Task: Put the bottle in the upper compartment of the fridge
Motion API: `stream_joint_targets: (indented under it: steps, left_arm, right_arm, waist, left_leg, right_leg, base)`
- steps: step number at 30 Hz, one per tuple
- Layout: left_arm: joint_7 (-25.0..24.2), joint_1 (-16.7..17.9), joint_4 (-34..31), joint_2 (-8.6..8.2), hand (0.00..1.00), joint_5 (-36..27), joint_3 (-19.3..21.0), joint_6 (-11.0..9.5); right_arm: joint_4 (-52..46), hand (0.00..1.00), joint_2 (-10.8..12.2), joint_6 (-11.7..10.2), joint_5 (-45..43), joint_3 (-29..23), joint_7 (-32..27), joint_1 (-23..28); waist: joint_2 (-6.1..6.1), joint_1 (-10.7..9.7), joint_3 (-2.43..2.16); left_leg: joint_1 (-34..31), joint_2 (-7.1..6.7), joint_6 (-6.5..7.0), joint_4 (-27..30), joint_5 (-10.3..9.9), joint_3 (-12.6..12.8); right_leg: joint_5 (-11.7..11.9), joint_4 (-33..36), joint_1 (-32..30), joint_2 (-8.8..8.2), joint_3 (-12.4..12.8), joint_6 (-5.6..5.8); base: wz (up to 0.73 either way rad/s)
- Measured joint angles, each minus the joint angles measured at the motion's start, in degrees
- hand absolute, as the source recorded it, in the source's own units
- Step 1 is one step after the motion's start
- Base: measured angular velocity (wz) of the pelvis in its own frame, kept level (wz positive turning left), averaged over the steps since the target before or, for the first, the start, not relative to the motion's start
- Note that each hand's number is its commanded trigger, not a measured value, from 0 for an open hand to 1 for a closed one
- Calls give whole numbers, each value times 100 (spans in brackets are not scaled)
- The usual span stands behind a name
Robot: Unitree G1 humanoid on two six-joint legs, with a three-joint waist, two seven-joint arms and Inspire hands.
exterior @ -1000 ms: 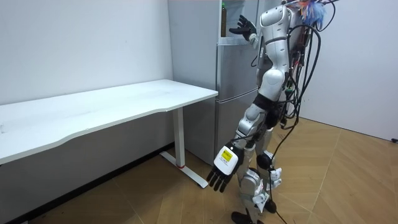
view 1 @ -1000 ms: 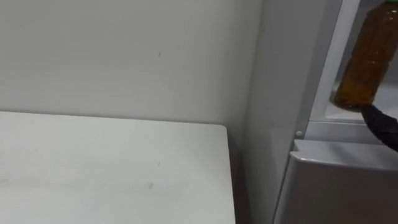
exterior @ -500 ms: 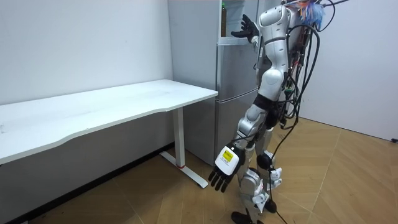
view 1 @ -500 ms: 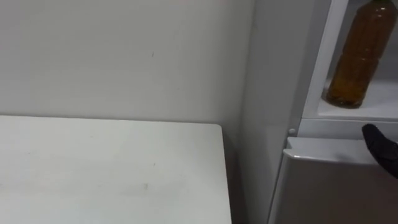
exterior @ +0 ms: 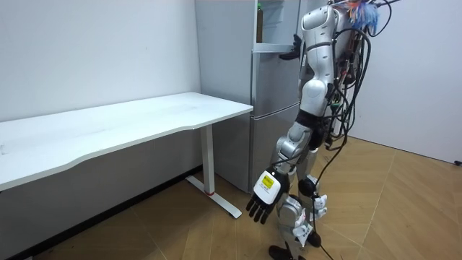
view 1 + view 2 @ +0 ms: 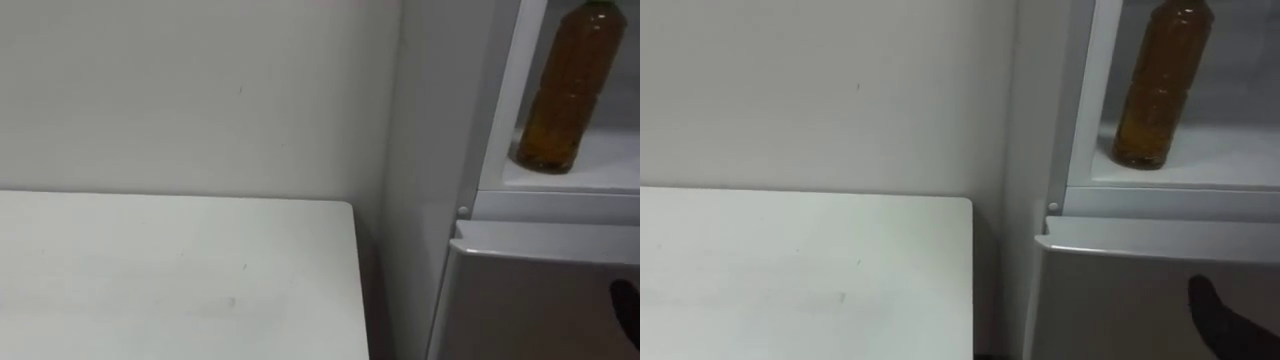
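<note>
Right hand (image 6: 1230, 328) black, low before grey lower fridge door (image 6: 1120, 300); it is open. Left hand (image 5: 263, 198) hangs slack, empty. Amber cylindrical bottle (image 6: 1160, 85) upright on white upper fridge shelf (image 6: 1220, 150).

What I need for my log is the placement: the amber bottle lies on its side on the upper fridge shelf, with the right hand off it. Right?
Wrong in one respect: the bottle stands upright on the upper fridge shelf, not on its side, as the right eye view shows. The right hand is indeed off it, lower down.
</note>
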Motion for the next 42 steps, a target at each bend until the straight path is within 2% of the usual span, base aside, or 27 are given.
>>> stream_joint_targets:
  steps: [4,9,14,16,22,23,25,30,33,37,42]
  left_arm:
    - [80,-101,-31,-2,0,-227,-75,-11]
    - [165,-140,-17,6,0,-228,-70,-32]
    - [296,-87,-15,16,0,-271,-127,-31]
    - [341,-7,-12,17,0,-480,-217,-32]
    - [333,16,-15,20,0,-747,-247,-61]
    - [332,11,-13,21,0,-754,-247,-61]
    - [332,-42,-13,20,0,-743,-245,-61]
    - [334,-51,-13,11,0,-593,-244,-50]
    - [334,-53,-15,-28,0,-590,-243,8]
    - [333,-110,-17,-24,0,-494,-238,8]
    - [325,-197,-29,-24,0,-146,-261,3]
  right_arm:
    - [590,0,89,-21,4,222,-14,271]
    - [1092,0,253,-21,62,231,-18,380]
    - [1912,0,277,-67,803,265,-105,378]
    - [2404,0,327,-65,1192,370,-190,373]
    - [3512,0,386,-70,2063,603,-173,359]
    - [3643,0,399,-75,2070,622,-164,345]
    - [4339,0,408,-59,2059,654,-61,227]
    - [5261,0,540,5,2022,643,133,145]
    - [5540,0,624,135,2022,705,280,184]
    - [5932,0,642,131,1991,864,555,125]
    - [6420,0,638,236,2012,1003,1066,97]
  waist:
    - [-2,0,9]
    - [59,-30,-9]
    - [20,-80,-16]
    - [-4,-117,-14]
    - [13,-135,-3]
    - [45,-142,10]
    - [44,-157,8]
    - [73,-171,6]
    - [91,-160,13]
    - [106,-176,21]
    - [120,-176,22]
  left_leg:
    - [-6,-2,1,2,-2,2]
    - [-11,0,3,-31,-2,131]
    - [105,-5,5,-91,-9,140]
    - [178,-8,0,-124,-22,140]
    - [177,-14,0,-111,-30,145]
    - [177,-13,-1,-103,-30,145]
    - [178,-13,-1,-105,-30,157]
    - [202,-11,-2,-110,-31,148]
    - [193,-7,-3,-104,-52,138]
    - [181,-11,0,-49,-70,127]
    - [165,-12,-6,-18,-75,125]
  right_leg:
    - [-3,-2,-31,-1,2,0]
    - [-4,-1,-88,-3,39,-2]
    - [-5,-79,50,5,81,-2]
    - [-9,-106,111,13,99,4]
    - [-34,-113,71,7,86,1]
    - [-35,-115,72,8,86,1]
    - [-36,-113,91,6,88,1]
    - [-38,-105,147,7,84,1]
    - [-53,-99,143,3,81,-2]
    - [-108,-90,107,-8,90,3]
    - [-113,-97,106,3,112,4]
  base:
    - [0]
    - [-11]
    - [-2]
    - [-2]
    - [-1]
    - [0]
    - [4]
    - [0]
    - [0]
    - [1]
    - [1]
